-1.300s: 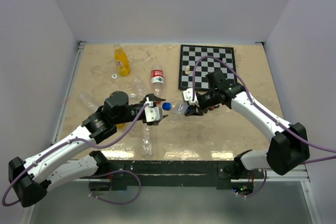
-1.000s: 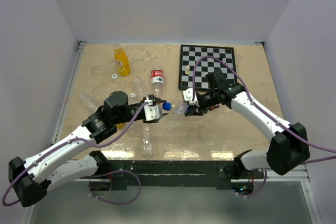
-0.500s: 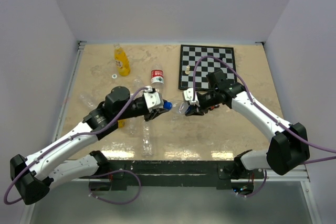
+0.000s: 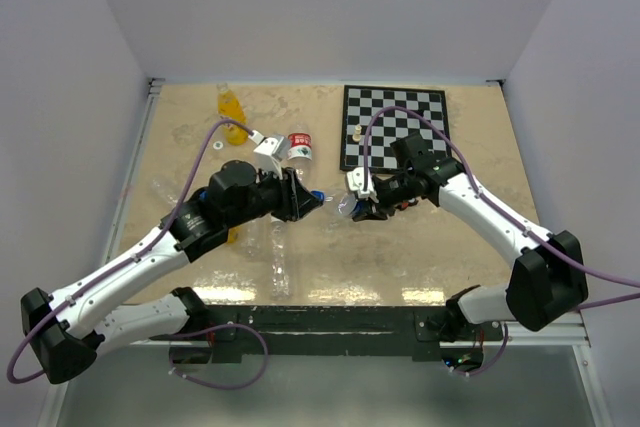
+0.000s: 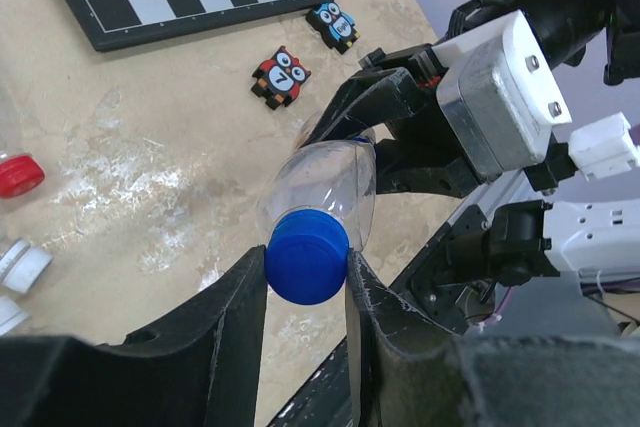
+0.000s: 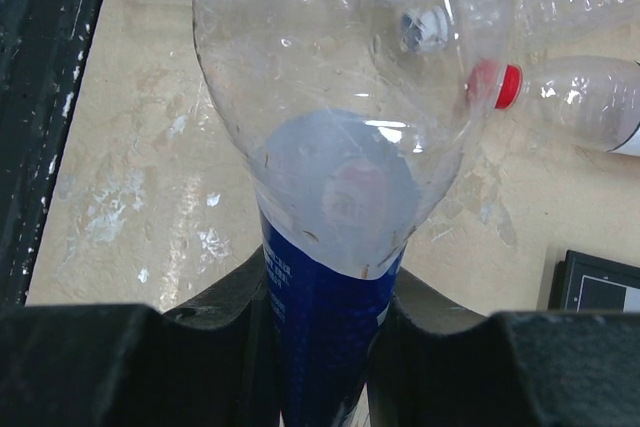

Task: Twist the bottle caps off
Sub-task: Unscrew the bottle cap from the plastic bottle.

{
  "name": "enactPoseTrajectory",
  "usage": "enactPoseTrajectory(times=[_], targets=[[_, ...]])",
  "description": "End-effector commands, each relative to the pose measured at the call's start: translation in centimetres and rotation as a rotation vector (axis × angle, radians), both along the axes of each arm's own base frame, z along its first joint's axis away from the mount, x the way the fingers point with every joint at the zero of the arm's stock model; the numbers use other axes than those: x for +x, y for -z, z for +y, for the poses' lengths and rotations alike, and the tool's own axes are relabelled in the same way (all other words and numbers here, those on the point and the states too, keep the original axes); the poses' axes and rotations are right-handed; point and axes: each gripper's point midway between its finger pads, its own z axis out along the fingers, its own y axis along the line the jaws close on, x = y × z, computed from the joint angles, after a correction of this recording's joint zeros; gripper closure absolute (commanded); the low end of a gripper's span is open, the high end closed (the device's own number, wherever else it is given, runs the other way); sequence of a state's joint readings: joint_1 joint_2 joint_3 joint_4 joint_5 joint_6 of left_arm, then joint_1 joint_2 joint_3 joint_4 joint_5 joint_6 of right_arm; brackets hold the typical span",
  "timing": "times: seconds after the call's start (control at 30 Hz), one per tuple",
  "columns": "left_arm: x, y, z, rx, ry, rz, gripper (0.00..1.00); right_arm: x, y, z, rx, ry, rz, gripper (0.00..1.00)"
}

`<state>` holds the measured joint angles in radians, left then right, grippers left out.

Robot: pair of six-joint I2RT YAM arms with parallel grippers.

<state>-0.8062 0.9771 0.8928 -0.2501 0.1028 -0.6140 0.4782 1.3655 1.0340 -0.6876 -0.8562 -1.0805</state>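
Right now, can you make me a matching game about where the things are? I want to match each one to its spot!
Things:
1. blue cap
2. blue-labelled bottle
3. orange bottle
4. chessboard

Places:
A. held in the right pincer
B. far right part of the table
C. between the fingers of the left pincer
D. far left part of the table

Pairs: 1-C, 2-A, 3-D, 4-B

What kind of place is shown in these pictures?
Probably a robot test bench in a lab: plain walls box in a table, and practice props lie on it, a chessboard and plastic bottles.
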Motion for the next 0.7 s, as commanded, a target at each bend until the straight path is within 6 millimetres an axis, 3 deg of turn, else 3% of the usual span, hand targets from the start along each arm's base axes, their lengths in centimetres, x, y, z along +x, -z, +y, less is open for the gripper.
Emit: enactPoseTrajectory(times=[0.0, 0.1, 0.13, 0.3, 0.4, 0.5, 0.67], targets=[[1.4, -2.9, 0.9, -0.087, -0.127, -0.005, 1.0, 0.1, -1.7, 1.0, 0.054, -0.044, -0.043, 1.0], [1.3, -3.4, 1.1, -0.086, -0.121, -0.031, 1.0, 0.1, -1.7, 1.0, 0.055, -0.045, -0.042, 1.0], [1.3, -3.6, 1.1, -0.086, -0.118, -0.045, 0.94, 0.1, -1.6, 1.0, 0.054, -0.046, -0.042, 1.0], [1.1, -4.5, 1.7, -0.068, -0.1, -0.113, 0.37, 0.1, -1.8, 1.0, 0.057, -0.047, -0.044, 1.0], [0.7, -4.8, 2.1, -0.035, -0.065, -0.166, 0.19, 0.1, -1.7, 1.0, 0.054, -0.046, -0.042, 1.0], [0.1, -4.9, 2.4, 0.006, -0.022, -0.218, 0.08, 0.1, -1.7, 1.0, 0.053, -0.046, -0.044, 1.0], [-0.5, -5.8, 3.8, 0.098, 0.031, -0.355, 0.02, 0.1, -1.6, 1.0, 0.052, -0.046, -0.042, 1.0]])
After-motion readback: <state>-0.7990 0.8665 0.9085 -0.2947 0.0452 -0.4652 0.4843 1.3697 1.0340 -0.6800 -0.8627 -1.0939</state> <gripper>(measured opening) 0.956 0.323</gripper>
